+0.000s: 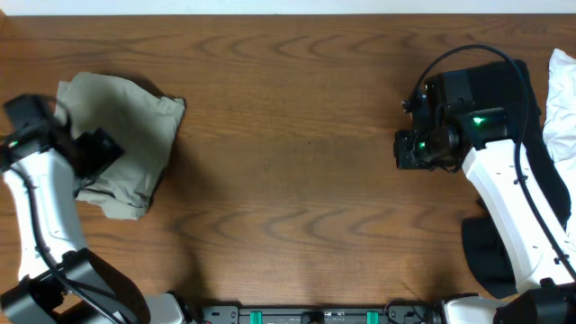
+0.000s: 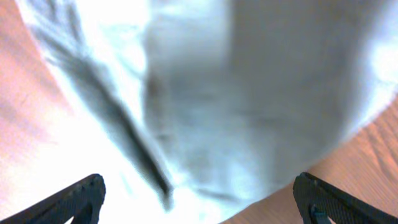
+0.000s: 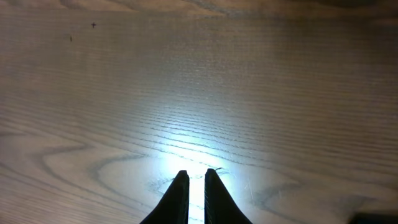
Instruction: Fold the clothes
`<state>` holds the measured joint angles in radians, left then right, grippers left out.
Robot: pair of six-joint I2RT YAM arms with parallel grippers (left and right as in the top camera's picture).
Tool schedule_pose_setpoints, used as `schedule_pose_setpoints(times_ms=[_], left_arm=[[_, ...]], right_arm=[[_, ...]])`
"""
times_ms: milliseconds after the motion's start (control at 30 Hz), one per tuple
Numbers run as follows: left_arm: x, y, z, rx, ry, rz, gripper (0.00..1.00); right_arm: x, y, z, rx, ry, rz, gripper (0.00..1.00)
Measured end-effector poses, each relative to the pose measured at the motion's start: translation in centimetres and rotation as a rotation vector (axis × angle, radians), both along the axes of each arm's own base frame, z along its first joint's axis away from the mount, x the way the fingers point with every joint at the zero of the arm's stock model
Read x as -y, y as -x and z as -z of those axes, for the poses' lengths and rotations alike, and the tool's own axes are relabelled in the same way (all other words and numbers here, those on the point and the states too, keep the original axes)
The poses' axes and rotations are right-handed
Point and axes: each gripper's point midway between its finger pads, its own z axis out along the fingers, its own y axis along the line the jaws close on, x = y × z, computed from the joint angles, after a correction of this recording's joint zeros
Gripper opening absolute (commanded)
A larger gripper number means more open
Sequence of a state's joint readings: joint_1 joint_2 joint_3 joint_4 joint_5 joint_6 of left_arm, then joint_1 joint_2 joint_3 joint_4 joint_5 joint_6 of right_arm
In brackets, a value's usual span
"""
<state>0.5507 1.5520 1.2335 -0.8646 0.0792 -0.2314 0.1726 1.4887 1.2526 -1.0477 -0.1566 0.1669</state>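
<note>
Blurred pale trousers, seemingly bunched, filled the frame; left gripper fingertips spread at seven and five o'clock.

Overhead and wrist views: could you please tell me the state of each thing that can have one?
Trousers: folded into a bundle, wrinkled, not gripped.
Left gripper: open, over the trousers.
Right gripper: shut, empty.
White cloth: crumpled, at the right edge.
Black garment: partly hidden, fold unclear.
</note>
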Motion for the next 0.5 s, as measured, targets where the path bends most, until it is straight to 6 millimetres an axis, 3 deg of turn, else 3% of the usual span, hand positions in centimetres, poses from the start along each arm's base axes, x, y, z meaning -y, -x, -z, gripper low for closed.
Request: schedule_pose_setpoints(times_ms=[167,267,333,367,433,500], left_arm=[[-2.0,2.3,-0.2,0.018,0.072,-0.186,0.98],[-1.1,0.4,-1.4,0.143,0.152,-0.141,0.99],[0.7,-1.5,-2.7,0.246,0.222,-0.043,0.91],[1.6,-2.2,-3.1,0.279,0.253,-0.002,0.76],[4.0,-3.5,-4.0,0.336,0.313,0.109,0.3],[5.8,-4.2,-4.4,0.359,0.35,0.182,0.08]], right_arm=[[0.0,0.0,0.0,0.001,0.001,-0.003,0.1],[0.0,0.0,0.0,0.002,0.002,-0.007,0.1],[0.0,0.0,0.0,0.002,0.003,-0.01,0.1],[0.0,0.0,0.0,0.002,0.003,-0.01,0.1],[0.0,0.0,0.0,0.002,0.003,-0.01,0.1],[0.0,0.0,0.0,0.002,0.003,-0.01,0.1]])
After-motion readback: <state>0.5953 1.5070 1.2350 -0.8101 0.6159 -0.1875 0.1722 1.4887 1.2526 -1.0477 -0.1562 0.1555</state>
